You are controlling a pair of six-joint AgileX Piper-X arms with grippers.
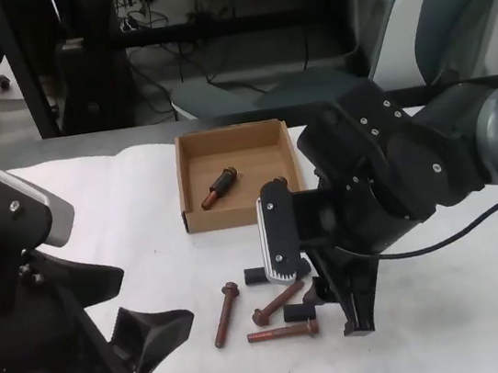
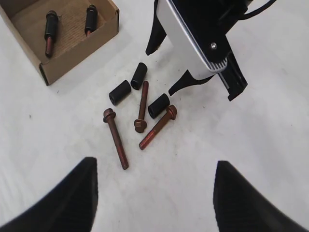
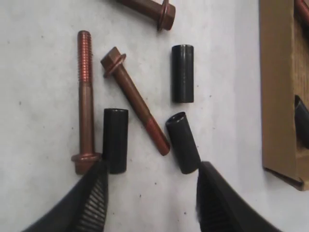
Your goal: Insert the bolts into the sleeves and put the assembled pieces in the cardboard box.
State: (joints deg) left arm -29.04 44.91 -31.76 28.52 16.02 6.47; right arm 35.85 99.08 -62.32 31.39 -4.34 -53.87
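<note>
Three copper bolts [image 2: 116, 138] [image 2: 142, 106] [image 2: 158, 127] and three black sleeves [image 2: 119, 92] [image 2: 139, 76] [image 2: 158, 106] lie loose on the white cloth in front of the cardboard box [image 1: 191, 181]. Two assembled pieces [image 2: 49, 31] [image 2: 90, 19] rest inside the box. My right gripper [image 3: 149, 203] hangs open just above the pile, with a tilted sleeve [image 3: 183, 142] and an upright-lying sleeve [image 3: 115, 140] near its fingertips. My left gripper [image 2: 154, 203] is open and empty, held back from the pile at the near left [image 1: 158, 366].
The white cloth [image 1: 451, 306] covers the bench, with bare room to the right and left of the pile. The right arm's body [image 1: 395, 166] looms beside the box's right wall. Chairs and desk legs stand beyond the bench's far edge.
</note>
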